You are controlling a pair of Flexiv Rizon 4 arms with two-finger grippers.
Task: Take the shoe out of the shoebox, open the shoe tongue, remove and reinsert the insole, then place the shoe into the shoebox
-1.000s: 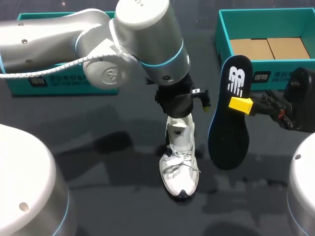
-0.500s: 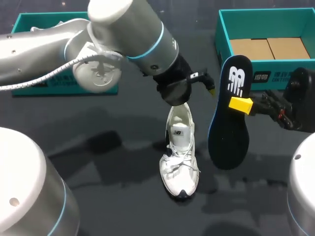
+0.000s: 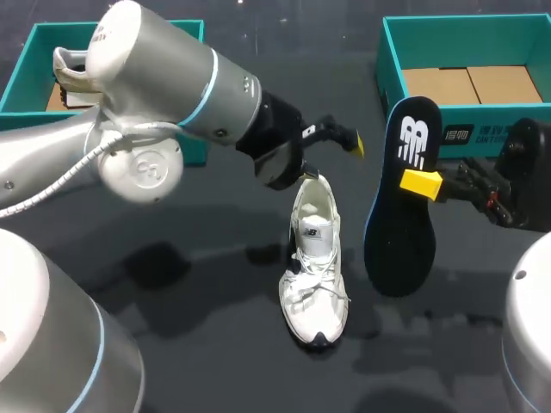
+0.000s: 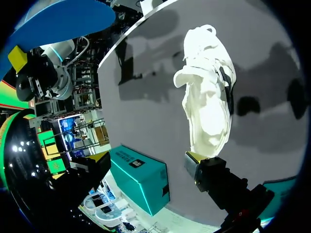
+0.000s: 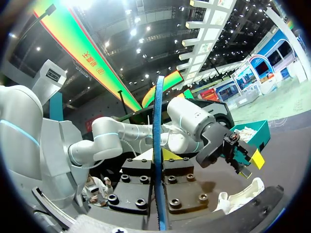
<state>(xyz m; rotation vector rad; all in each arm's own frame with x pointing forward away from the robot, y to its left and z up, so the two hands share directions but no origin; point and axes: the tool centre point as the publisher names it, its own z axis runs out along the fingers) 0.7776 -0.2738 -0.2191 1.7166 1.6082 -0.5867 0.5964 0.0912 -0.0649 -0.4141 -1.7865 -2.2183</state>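
A white shoe [image 3: 314,262] stands upright on the dark table, toe toward me, its tongue pulled up. My left gripper [image 3: 332,153] hangs open just above and behind the heel, touching nothing. In the left wrist view the shoe [image 4: 208,92] lies ahead of the spread fingers [image 4: 199,167]. My right gripper [image 3: 420,183] is shut on the dark insole [image 3: 399,215], held upright in the air to the right of the shoe. In the right wrist view the insole [image 5: 159,155] is edge-on between the jaws, with the left gripper [image 5: 238,153] and the shoe [image 5: 243,196] beyond it.
An open teal shoebox [image 3: 392,60] with cardboard inside sits at the back right. A second teal box [image 3: 26,60] at the back left holds another shoe [image 3: 73,73]. The left arm [image 3: 164,95] spans the table's left half.
My left arm has lifted off the shoe's opening and swung back to the left, its gripper turning sideways. The shoe, the insole and the right arm have stayed put.
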